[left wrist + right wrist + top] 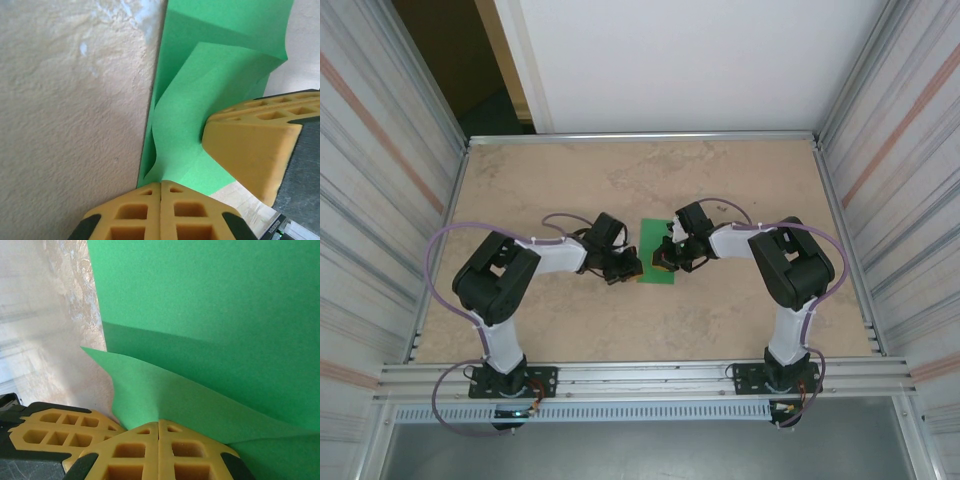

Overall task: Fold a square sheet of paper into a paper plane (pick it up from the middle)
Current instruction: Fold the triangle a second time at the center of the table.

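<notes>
- Firmly, my left gripper (160, 185) has its yellow fingertips pressed together on one edge of the square sheet of paper (215, 90), and the green rises from that pinch in a wavy flap.
- My right gripper (159, 424) is likewise closed on the folded-over flap, which peels up from the part lying flat.
- I judge that I hold the paper near its front end so the flap can be brought over for a fold. A grip this close to a corner could let the thin paper twist.
- From above, the sheet lies in the middle of the table (570, 180), between my two grippers and mostly flat. It shows no dart shape yet, so the folding looks barely begun.
- What crowds me is my own other hand: from the left wrist, a right finger sits against the raised flap, just beside my pinch. The two heads face each other with little room to turn.
- Further out, the corrugated side walls (380, 150), the metal rail (640, 375) by my bases and my lilac cables (450, 240) are well apart from the paper.
</notes>
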### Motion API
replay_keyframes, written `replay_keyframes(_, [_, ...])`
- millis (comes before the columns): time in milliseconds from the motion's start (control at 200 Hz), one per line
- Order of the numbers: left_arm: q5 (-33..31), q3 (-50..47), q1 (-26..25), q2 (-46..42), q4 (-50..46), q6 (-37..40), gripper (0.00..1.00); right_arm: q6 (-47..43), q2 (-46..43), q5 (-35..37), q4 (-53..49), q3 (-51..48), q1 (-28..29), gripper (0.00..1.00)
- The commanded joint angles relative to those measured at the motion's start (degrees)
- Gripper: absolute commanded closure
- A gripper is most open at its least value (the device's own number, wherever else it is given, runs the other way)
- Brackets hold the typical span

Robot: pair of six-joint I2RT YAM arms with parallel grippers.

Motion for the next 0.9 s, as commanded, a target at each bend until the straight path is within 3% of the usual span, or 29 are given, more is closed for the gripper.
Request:
replay_keyframes(0, [-1.9, -1.8, -0.1, 0.9, -2.7, 0.1, 0.96, -2.6, -1.6, 4.0, -6.1, 1.0, -0.6, 0.98])
replay_keyframes(421, [-1.9, -1.8, -0.1, 1.6, -2.3, 0.4, 0.97, -6.8, -1.9, 4.0, -7.4, 4.1, 3.9, 0.97])
replay_keyframes(897, [-2.3, -2.5, -0.1, 1.5, -3.3, 0.1, 0.97, -6.7, 1.8, 4.2, -7.1, 4.6, 2.8, 0.98])
